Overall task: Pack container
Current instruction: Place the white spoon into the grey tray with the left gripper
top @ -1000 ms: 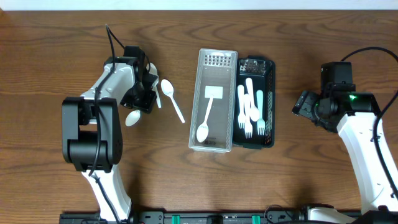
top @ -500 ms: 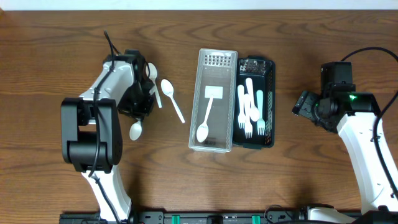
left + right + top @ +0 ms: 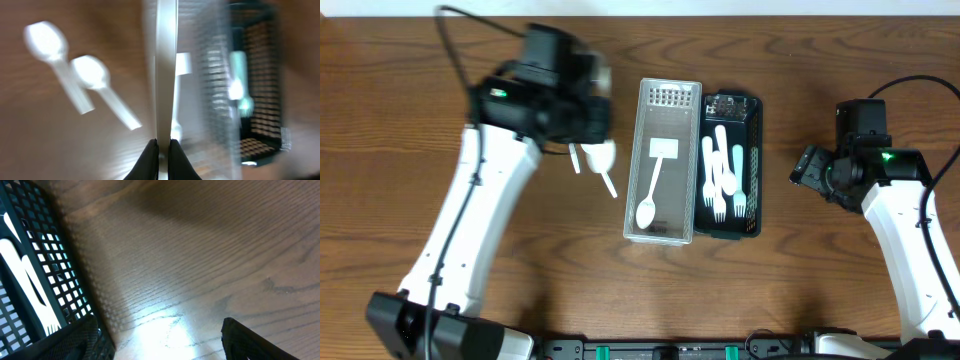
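Fingertips (image 3: 149, 155) of our left hand (image 3: 163, 152) pinch a white spoon (image 3: 166, 60) by its handle near the bowl, just beside the clear container (image 3: 632, 170); so thin a grip may let it swivel and drop onto the surface (image 3: 560, 250) among the loose spoons (image 3: 90, 72). Our right hand (image 3: 160, 340) gapes empty.

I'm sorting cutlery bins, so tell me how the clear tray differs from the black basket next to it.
The clear tray is see-through; the black basket is dark mesh. The clear tray is longer than the black basket. The clear tray holds one white spoon; the black basket holds several forks. Both are rectangular, open-topped, side by side.
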Tool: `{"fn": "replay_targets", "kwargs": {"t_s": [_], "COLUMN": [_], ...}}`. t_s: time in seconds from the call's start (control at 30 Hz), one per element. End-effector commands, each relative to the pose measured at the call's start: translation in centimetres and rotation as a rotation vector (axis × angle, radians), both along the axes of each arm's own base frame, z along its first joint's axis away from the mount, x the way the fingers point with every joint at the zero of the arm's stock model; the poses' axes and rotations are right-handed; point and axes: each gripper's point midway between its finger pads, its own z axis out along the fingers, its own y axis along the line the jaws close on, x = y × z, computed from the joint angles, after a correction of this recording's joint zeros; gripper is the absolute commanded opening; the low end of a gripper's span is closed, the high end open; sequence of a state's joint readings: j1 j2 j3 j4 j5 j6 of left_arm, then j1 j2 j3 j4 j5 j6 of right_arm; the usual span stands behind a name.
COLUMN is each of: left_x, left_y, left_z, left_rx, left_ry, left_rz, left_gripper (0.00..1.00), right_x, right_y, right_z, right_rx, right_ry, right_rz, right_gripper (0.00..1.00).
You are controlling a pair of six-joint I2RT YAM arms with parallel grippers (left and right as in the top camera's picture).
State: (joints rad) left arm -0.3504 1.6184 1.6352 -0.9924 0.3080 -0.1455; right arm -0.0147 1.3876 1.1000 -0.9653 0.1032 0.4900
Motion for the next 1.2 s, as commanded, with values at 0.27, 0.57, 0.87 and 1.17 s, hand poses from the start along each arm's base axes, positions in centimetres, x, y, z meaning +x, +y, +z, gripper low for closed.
{"fn": "replay_targets", "kwargs": {"t_s": [0.27, 0.57, 0.87, 1.17], "left_x": [-2.0, -0.2, 4.0, 7.1], "left_y": [-7.2, -5.0, 5.4, 11.7], "left_z": [-11.5, -8.5, -6.1, -13.8], "left_rx": [0.188, 0.161, 0.163, 0.204], "left_ry": [0.195, 0.141, 0.084, 0.225], "left_rz": [-0.049, -0.006, 0.261, 0.417], "left_gripper": [0.07, 0.84, 0.98, 0.88], "right_x": [-0.2, -0.2, -0.2, -0.1], "right_y": [0.0, 0.0, -0.1, -0.1], "right_z": [-0.2, -0.2, -0.2, -0.1], "right_rx": [0.009, 0.008, 0.005, 0.005], "right_ry": [0.006, 0.007, 0.006, 0.004], "right_rz": [-0.011, -0.011, -0.012, -0.012], "right_gripper": [0.83, 0.84, 0.84, 0.84]}}
